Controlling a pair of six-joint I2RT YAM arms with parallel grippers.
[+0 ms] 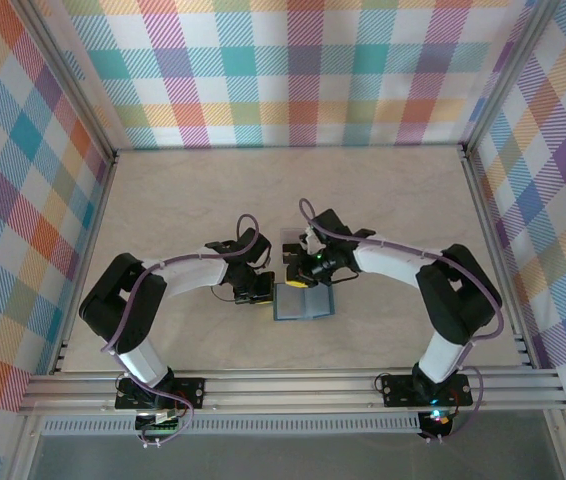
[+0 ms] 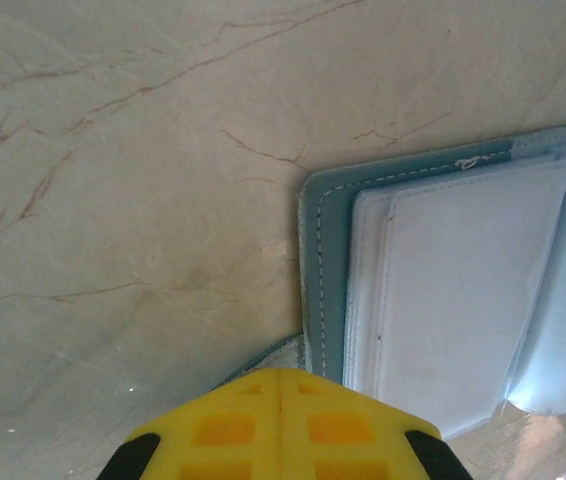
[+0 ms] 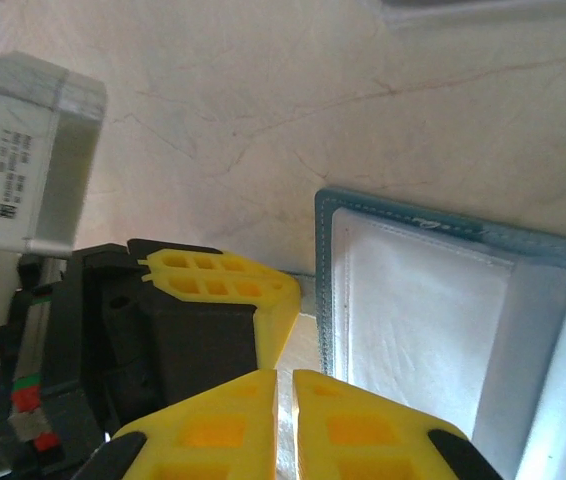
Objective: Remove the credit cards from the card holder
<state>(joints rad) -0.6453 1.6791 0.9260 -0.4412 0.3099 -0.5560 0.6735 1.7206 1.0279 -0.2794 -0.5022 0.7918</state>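
Card holder (image 1: 303, 300) lies open (clear sleeves (image 2: 463, 290) showing); left fingers (image 2: 223, 430), right fingers (image 3: 213, 430) closed.

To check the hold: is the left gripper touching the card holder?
Cannot tell. Left wrist view: the left gripper overlaps a corner of the card holder; contact hidden.

The holder (image 1: 303, 301) lies open and flat on the table (image 1: 183, 200), near the front edge and about midway across; its rim (image 2: 321, 270) is teal with a line of pale stitching and a rounded corner; inside, the pockets (image 2: 463, 290) are pale grey-white, stacked in flat layers with stitched edges; a glossy clear sleeve (image 2: 563, 340) lies over the inner part toward the fold, catching the light; whether a card sits in any pocket cannot be told.
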